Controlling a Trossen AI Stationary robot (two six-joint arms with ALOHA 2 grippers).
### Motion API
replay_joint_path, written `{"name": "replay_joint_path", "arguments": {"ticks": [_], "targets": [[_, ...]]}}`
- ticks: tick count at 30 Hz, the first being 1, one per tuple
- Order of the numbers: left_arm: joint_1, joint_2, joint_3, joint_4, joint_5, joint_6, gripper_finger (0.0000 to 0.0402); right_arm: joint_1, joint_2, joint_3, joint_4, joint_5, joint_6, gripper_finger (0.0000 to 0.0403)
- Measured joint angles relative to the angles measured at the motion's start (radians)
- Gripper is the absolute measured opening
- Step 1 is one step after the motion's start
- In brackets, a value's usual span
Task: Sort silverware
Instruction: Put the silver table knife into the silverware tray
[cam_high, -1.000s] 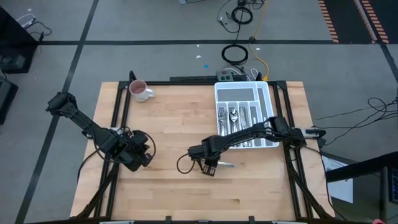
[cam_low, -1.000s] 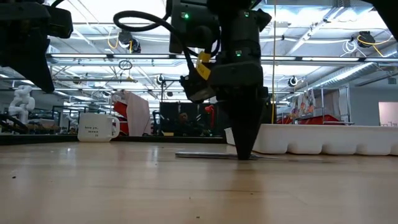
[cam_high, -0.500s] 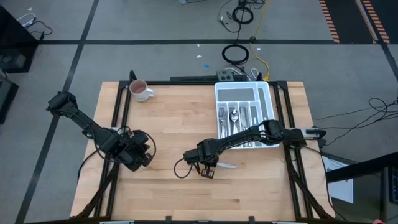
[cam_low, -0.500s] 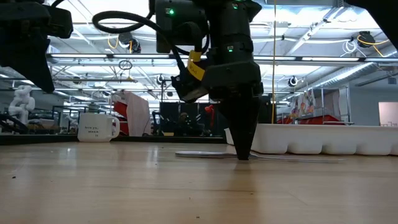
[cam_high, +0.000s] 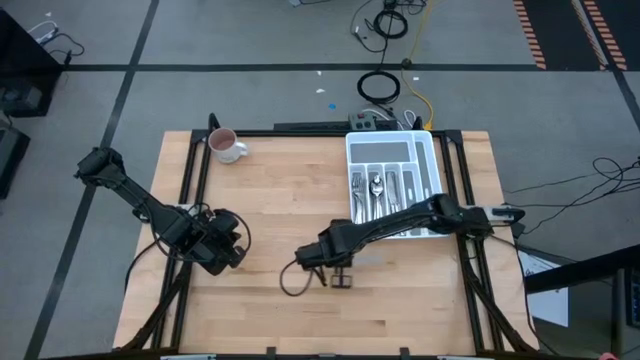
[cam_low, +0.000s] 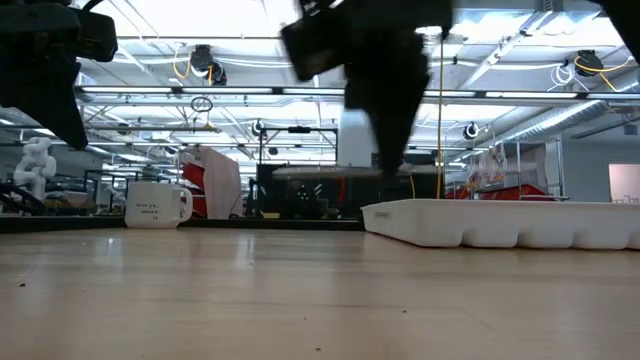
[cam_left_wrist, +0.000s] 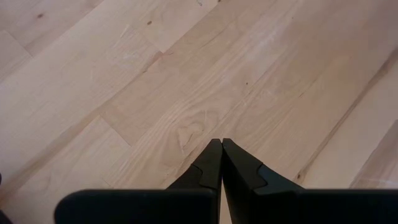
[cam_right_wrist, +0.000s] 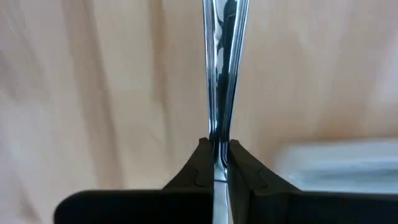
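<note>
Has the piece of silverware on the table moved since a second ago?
Yes. The right gripper has lifted the silverware piece off the table, above the tray's rim.

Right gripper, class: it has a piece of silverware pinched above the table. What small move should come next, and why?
Probably carry it toward the white tray. The right gripper is shut on a slim piece of silverware, held level above the wood in the low view, with the tray lying beside it and already holding sorted pieces. The left gripper waits shut over bare table.
</note>
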Motion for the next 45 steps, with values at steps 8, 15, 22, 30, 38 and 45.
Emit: {"name": "replay_joint_path", "arguments": {"ticks": [8, 15, 22, 30, 38, 45], "targets": [[0.0, 0.0, 0.0, 0.0, 0.0, -0.002, 0.0015, 0.007, -0.109, -0.014, -0.232, 0.22, -0.401, 0.0], [0.0, 0.0, 0.0, 0.005, 0.0, -0.008, 0.0015, -0.01, -0.225, -0.149, -0.228, 0.237, -0.801, 0.0], [0.0, 0.0, 0.0, 0.007, 0.0, -0.008, 0.0015, -0.051, -0.399, -0.448, -0.229, 0.299, -1.0, 0.0], [0.004, 0.0, 0.0, 0.007, -0.053, -0.009, 0.0015, -0.105, -0.646, -0.809, -0.162, 0.426, -1.288, 0.0], [0.059, 0.0, 0.0, 0.016, -0.086, -0.009, 0.0015, -0.14, -0.762, -1.022, 0.086, 0.475, -1.615, 0.0], [0.096, 0.0, 0.0, 0.034, -0.086, -0.009, 0.0015, -0.187, -0.754, -1.064, 0.251, 0.416, -1.708, 0.0]]}}
